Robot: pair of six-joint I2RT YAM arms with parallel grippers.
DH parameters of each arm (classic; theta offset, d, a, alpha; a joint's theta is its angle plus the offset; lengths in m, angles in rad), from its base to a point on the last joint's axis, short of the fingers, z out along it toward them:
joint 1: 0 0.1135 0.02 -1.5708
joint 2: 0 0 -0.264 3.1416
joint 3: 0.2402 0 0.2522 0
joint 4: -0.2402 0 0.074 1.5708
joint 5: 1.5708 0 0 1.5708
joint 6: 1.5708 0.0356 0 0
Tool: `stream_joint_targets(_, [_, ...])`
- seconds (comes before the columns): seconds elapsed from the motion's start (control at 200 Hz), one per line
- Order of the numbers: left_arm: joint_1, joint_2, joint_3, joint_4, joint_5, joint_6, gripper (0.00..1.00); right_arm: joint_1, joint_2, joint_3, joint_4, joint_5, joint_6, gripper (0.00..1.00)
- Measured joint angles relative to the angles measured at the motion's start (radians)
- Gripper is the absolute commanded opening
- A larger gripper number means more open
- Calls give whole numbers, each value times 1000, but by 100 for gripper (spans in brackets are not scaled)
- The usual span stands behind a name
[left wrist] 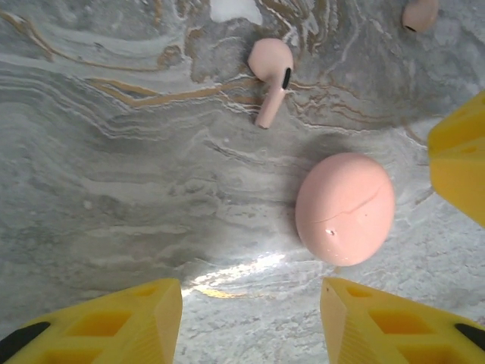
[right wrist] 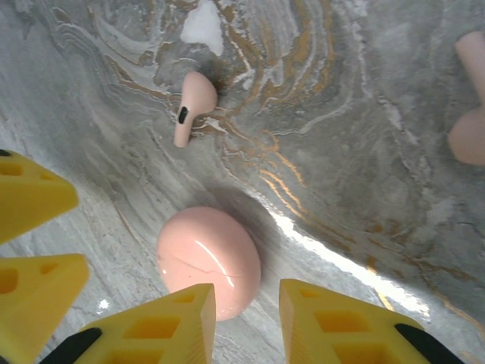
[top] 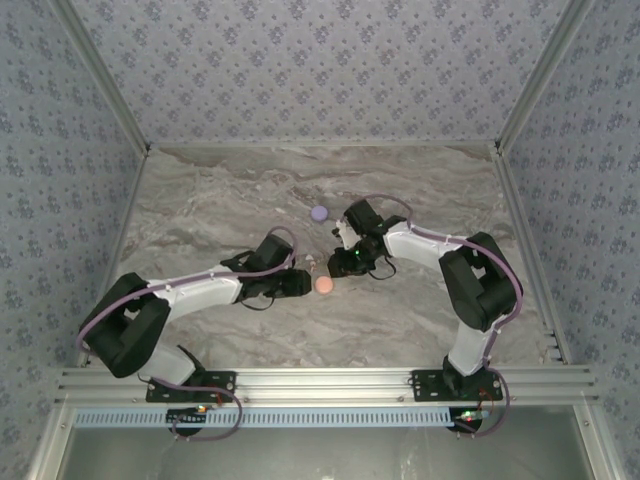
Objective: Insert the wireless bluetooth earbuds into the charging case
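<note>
Closest in, my left jaws: two yellow plastic fingers (left wrist: 114, 326), blocky, cut with hollow pockets, parted with a clear gap and only bare surface (left wrist: 91, 167) between them, nothing held. My right jaws, same pair of yellow fingers (right wrist: 341, 326), stand just a little apart and grip nothing, though the fingertip at 7 o'clock overlaps the near edge of the charging case (right wrist: 208, 258). One pink case there: a smooth, glossy, egg-like pebble, lid closed, a fine seam curving across its top, lying flat on the grey marble-patterned surface with tan and white veins. From my left wrist it sits at 1 o'clock of the gap, just ahead of the finger on that side. Further out, earbuds: I count two, both matte pale pink, both loose on the surface, outside the case. The first earbud (left wrist: 271, 76) lies at 12 o'clock in my left wrist view, rounded head far, a black oval on it; its long axis runs along the stem, which points back toward me, between 6 and 7 o'clock. The second earbud (left wrist: 420, 11) is cut off by the frame edge at 1 o'clock; which way it points I cannot tell. Farthest, from the top camera, one lilac round case (top: 319, 213) at 12 o'clock of the pink one, well apart from it.
</note>
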Motion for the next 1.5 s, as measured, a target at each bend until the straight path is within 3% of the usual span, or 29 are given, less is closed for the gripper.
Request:
stream_joint_targets(0.885, [2, 132, -7, 183, 99, -79, 44, 0, 40, -16, 42, -51, 11, 19])
stream_joint_targets(1.499, [4, 189, -6, 307, 160, -135, 40, -2, 43, -45, 79, -76, 27, 18])
